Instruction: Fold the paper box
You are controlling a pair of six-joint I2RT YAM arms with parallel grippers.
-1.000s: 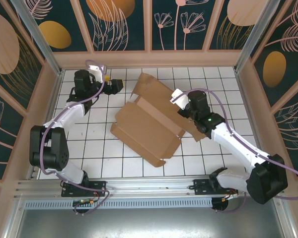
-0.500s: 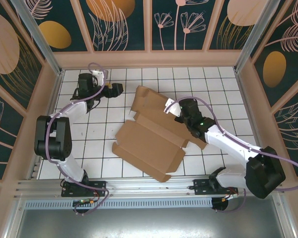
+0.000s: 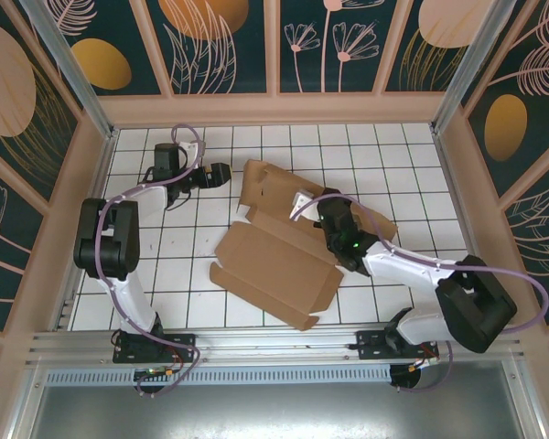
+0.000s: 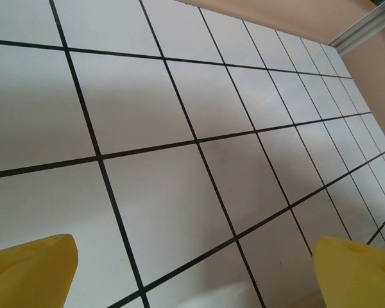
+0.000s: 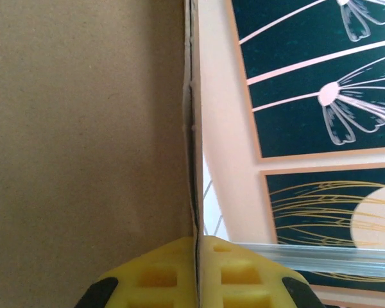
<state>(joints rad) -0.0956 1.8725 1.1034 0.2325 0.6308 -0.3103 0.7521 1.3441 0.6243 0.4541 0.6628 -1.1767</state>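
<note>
The paper box lies as a brown cardboard sheet in the middle of the tiled floor, its near panels flat and a back panel reaching toward the far wall. My right gripper sits at the back panel's edge. In the right wrist view its yellow fingers are shut on a thin cardboard edge, with plain brown board to the left. My left gripper hovers just left of the back panel. In the left wrist view it is open over bare tiles, with nothing between its yellow fingertips.
Peach walls with dark flower panels enclose the white tiled floor on three sides. Aluminium posts stand at the back corners and a metal rail runs along the near edge. Open tiles lie left and right of the box.
My right gripper has moved left and nearer, still pinching the cardboard; the raised panel has dropped lower and the box has shifted. My left gripper has moved slightly right, toward the box.
</note>
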